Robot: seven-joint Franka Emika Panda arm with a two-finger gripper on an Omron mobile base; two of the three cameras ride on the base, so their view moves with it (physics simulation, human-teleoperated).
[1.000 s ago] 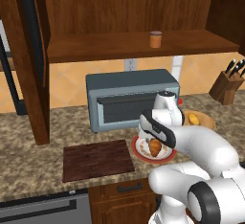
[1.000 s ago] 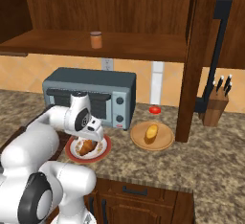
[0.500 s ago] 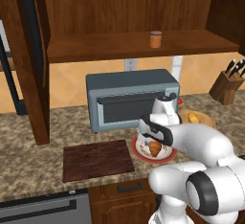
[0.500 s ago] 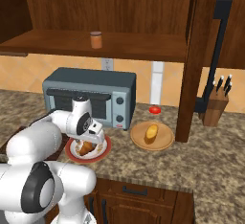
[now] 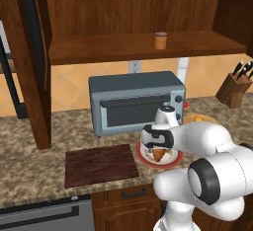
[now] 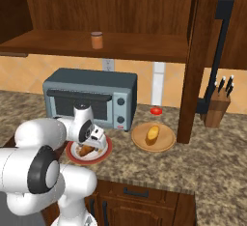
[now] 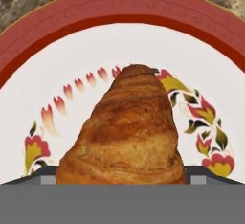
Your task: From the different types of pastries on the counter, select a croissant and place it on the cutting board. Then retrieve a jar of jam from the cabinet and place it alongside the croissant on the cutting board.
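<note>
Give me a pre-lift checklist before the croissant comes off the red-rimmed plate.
1. End effector centred on the croissant: ok, the pastry sits between the finger tips in the hand view.
2. Grip closed on the croissant: cannot tell, the pastry hides the contact.
3. Croissant resting on the red-rimmed plate: ok.
4. Cutting board free to receive it: ok, it lies bare to the left of the plate.
5. Jar of jam waiting on the cabinet shelf: ok.
6. Right pastry chosen, not the paler bun: ok.

The counter [image 5: 29,166] carries a toaster oven [image 5: 136,101], with the cutting board [image 5: 100,165], red-rimmed plate [image 5: 170,160] and wooden plate [image 6: 166,140] before it.
</note>
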